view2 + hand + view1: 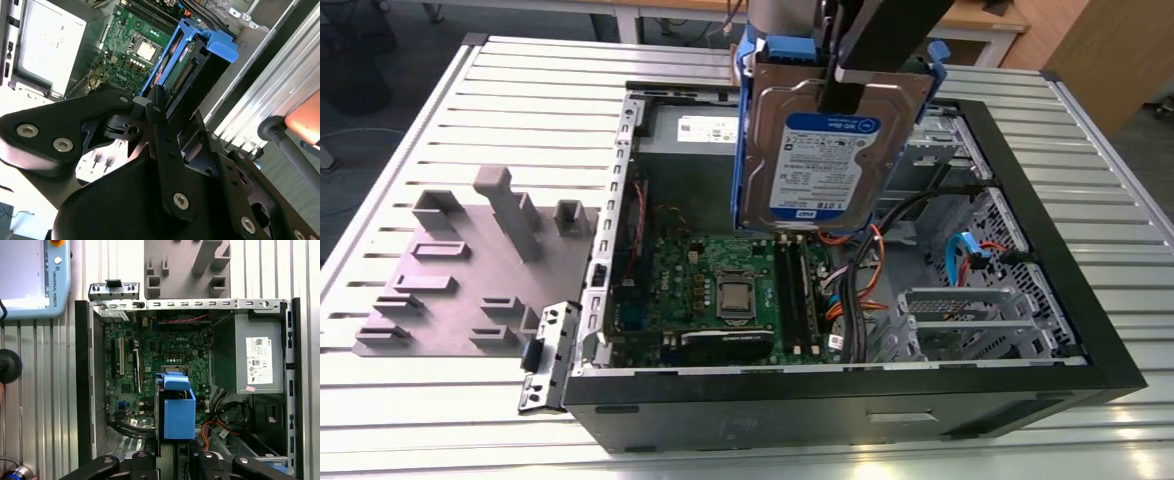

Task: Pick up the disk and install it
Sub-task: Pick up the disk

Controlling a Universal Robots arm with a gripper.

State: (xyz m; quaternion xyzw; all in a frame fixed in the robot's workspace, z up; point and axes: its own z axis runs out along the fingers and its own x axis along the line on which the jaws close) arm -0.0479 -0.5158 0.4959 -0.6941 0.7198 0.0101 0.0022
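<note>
Silver metal disk [821,160], blue plastic rails [749,150], ribbed metal table [414,420]

Table [400,400]: top of silver metal slats with dark grooves between, lit bright from above, glare strongest along the near edge and toward the exterior view's right. Past its far edge stands a desk [981,22] with a pale wood top and white frame, and at the exterior view's right a light-brown wood panel [1101,50] stands upright. Floor [507,18] is dull grey, in shadow next to the tabletop, with a black shape [354,50] on it at the exterior view's left, too dark to identify.
</note>
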